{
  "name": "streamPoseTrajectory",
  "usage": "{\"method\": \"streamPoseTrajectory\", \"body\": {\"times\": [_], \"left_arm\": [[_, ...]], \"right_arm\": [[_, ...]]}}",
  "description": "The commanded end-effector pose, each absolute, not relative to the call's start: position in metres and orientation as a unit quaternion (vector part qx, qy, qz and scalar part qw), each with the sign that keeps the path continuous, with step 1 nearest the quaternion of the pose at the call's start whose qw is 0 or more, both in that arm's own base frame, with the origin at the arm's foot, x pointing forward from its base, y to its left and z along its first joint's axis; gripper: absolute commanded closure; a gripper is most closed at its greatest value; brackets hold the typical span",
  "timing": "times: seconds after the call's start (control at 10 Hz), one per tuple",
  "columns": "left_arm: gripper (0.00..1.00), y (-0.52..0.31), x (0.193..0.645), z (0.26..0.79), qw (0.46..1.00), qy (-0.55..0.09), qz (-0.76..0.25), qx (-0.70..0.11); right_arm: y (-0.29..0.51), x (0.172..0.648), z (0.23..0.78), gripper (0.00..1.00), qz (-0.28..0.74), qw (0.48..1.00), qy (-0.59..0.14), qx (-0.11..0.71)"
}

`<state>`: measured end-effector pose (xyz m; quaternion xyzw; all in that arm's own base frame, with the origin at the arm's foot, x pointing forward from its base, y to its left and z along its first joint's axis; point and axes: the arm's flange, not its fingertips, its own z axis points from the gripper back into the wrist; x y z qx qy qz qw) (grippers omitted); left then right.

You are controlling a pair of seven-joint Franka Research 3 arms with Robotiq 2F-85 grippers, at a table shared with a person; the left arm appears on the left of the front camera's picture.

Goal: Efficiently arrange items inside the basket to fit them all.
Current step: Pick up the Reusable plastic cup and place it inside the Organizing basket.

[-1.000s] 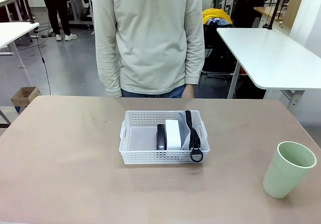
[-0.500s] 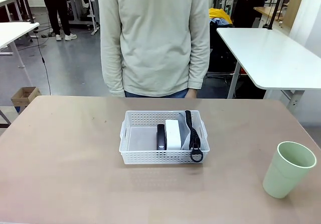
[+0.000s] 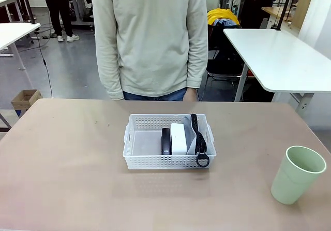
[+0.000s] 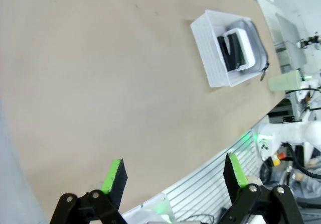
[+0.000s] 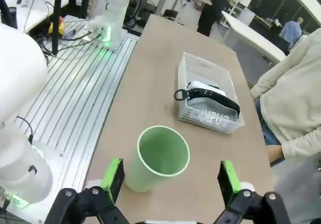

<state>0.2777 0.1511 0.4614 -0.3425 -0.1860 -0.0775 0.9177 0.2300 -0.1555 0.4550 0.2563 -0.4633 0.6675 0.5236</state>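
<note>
The white lattice basket [image 3: 155, 161] sits mid-table. Inside it, side by side on the right half, are the black stapler [image 3: 166, 141], the white block [image 3: 178, 138] and the grey pouch [image 3: 191, 140], whose black strap hangs over the front right corner. The basket's left half is bare. The pale green cup [image 3: 297, 175] stands upright at the table's near right. In the right wrist view, my right gripper [image 5: 168, 176] is open high up to the right of the cup [image 5: 158, 156], with the basket [image 5: 200, 66] beyond. My left gripper [image 4: 173, 176] is open over the table's edge, far from the basket [image 4: 208, 58].
A person in a pale sweatshirt [image 3: 152, 39] stands at the table's far edge, right behind the basket, arms down. White tables [image 3: 279, 55] stand farther back. Bare tabletop lies to the left of the basket and in front of it.
The person has shifted a little to the left. Nothing on the table has moved.
</note>
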Motion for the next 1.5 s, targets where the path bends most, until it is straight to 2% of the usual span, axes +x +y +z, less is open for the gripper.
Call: {"method": "streamPoseTrajectory", "body": {"times": [0.0,0.2,0.5,0.7,1.0,1.4], "left_arm": [[0.00,0.155,0.275,0.459,0.917,-0.186,-0.089,-0.342],[0.00,0.155,0.275,0.459,0.917,-0.186,-0.089,-0.342],[0.00,0.155,0.275,0.459,0.917,-0.186,-0.089,-0.342],[0.00,0.155,0.275,0.459,0.917,-0.186,-0.089,-0.342],[0.00,0.155,0.275,0.459,0.917,-0.186,-0.089,-0.342],[0.00,0.155,0.275,0.459,0.917,-0.186,-0.089,-0.342]], "right_arm": [[-0.144,0.227,0.467,0.00,0.655,0.544,-0.444,0.280],[-0.152,0.230,0.457,0.00,0.667,0.528,-0.456,0.263],[-0.158,0.249,0.391,0.00,0.609,0.598,-0.452,0.260],[-0.165,0.253,0.359,0.00,0.599,0.640,-0.418,0.238],[-0.153,0.256,0.303,0.00,0.588,0.631,-0.421,0.282],[-0.133,0.251,0.254,0.00,0.571,0.632,-0.435,0.292]]}}
